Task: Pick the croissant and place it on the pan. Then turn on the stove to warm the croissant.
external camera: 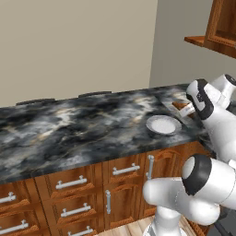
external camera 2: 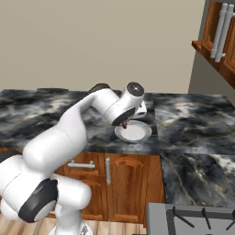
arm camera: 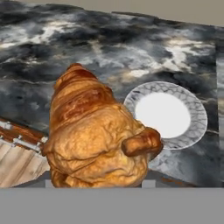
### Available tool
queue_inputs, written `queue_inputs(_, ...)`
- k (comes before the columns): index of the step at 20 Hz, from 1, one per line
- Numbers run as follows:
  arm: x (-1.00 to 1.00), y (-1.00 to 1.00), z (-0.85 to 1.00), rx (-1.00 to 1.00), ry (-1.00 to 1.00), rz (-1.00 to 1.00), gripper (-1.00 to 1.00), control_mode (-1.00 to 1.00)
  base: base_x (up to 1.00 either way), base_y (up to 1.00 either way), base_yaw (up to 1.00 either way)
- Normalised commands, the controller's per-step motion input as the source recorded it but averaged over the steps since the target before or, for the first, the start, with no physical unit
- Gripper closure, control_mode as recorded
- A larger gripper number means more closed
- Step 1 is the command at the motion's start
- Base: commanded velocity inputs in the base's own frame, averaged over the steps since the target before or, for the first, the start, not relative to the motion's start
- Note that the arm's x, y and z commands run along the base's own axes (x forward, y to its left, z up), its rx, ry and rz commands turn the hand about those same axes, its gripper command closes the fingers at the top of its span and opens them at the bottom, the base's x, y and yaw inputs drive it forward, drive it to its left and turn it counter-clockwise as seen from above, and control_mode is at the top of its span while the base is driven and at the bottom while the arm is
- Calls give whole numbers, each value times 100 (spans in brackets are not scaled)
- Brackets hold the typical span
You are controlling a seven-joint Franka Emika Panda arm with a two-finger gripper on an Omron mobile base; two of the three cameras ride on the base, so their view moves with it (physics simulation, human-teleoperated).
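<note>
Dark marbled counter (external camera 2: 193,119) runs the far side of the scene, wood cabinets (external camera: 83,193) below. Near right corner of the right base view: edge of the grey stove (external camera 2: 193,220), grates just showing. No pan seen from here.

White plate (external camera 2: 133,132) sits on the counter near its front edge, bare on top.

Gripper (external camera 2: 124,123) hangs just above the plate's left rim, arm reaching from the near left. Hand view: the croissant (arm camera: 94,135) looms close to the lens, raised off the counter, the plate below and to its right. Finger tips are hidden behind the pastry, but it stays up with nothing under it, so I judge the pincer clamped on it.

Handling, as a guess: light, flaky, soft crust that will dent or shed crumbs under a hard squeeze; ridged surface should give fair friction. Best held across the thick middle, not the thin curled ends, which could snap. Carry gently toward the stove at near right.
</note>
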Motion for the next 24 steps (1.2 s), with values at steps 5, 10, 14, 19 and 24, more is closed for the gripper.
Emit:
queue_inputs(5,-63,26,30,7,15,-2,100,-100,0,0,0)
queue_inputs(10,-76,31,0,0,15,0,100,-100,0,0,0)
queue_inputs(14,-65,34,0,0,11,0,100,-100,0,0,0)
queue_inputs(19,-33,34,0,-2,6,0,100,-100,0,0,0)
queue_inputs(24,-23,39,-3,-14,0,0,100,-100,0,0,0)
